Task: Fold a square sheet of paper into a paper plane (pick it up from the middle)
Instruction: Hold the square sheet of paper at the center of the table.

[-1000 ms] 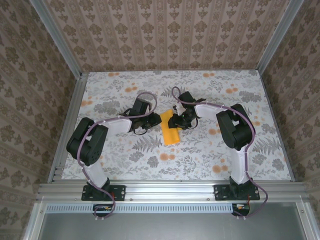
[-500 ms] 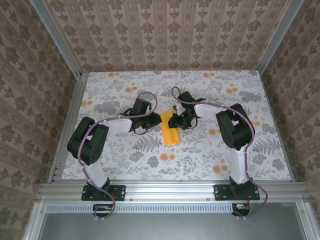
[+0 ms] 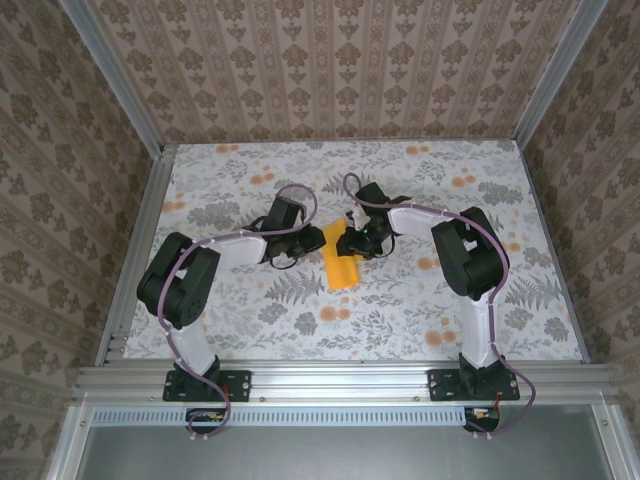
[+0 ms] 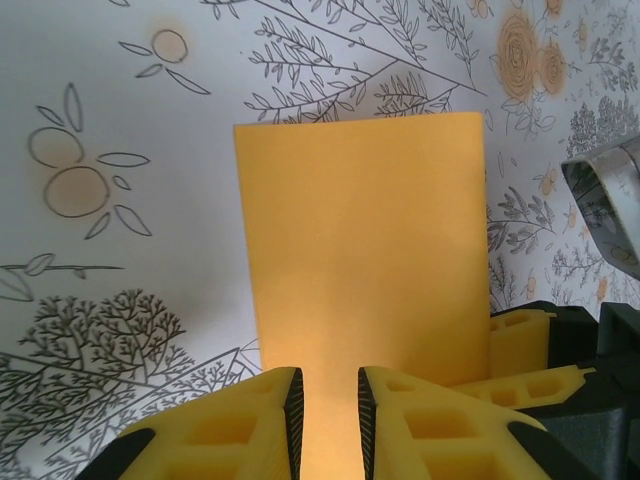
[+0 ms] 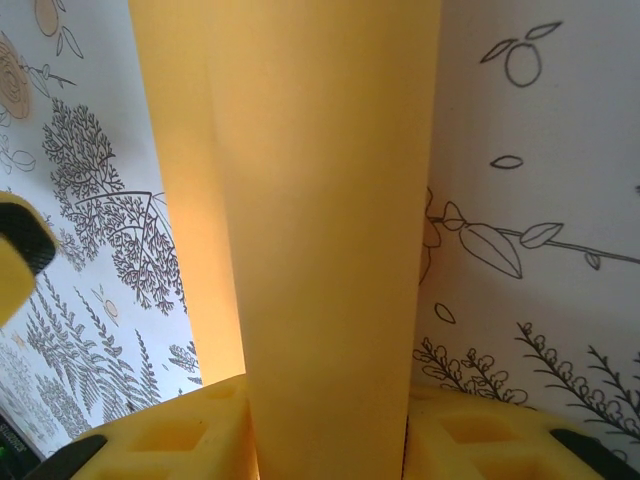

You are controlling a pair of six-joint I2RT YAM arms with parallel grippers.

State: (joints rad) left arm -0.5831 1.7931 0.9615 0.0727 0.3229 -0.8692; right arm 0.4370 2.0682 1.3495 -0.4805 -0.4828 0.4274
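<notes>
Sheet of paper (image 3: 341, 264): plain bright orange-yellow, folded to a long narrow rectangle rather than a square. From the left wrist its edges run straight, the far end is squared off and its corners are crisp. The face is flat and unmarked.

From the right wrist two layers show. A paler upper strip runs lengthwise, and a deeper orange band sits alongside one long edge.

The sheet lies flat on the floral tabletop (image 3: 400, 310), about mid-surface, with its long axis slightly slanted.

Left arm's fingers (image 4: 296, 400): just left of the sheet from above. They are drawn nearly together, with orange showing through the thin slit between them. I cannot tell whether they pinch the sheet or only sit over its end.

Right arm's fingers (image 5: 215, 425): at the sheet's right long side, about midway along, part-way apart. The upper strip fills the space between them and meets both inner faces, so it is gripped.
</notes>
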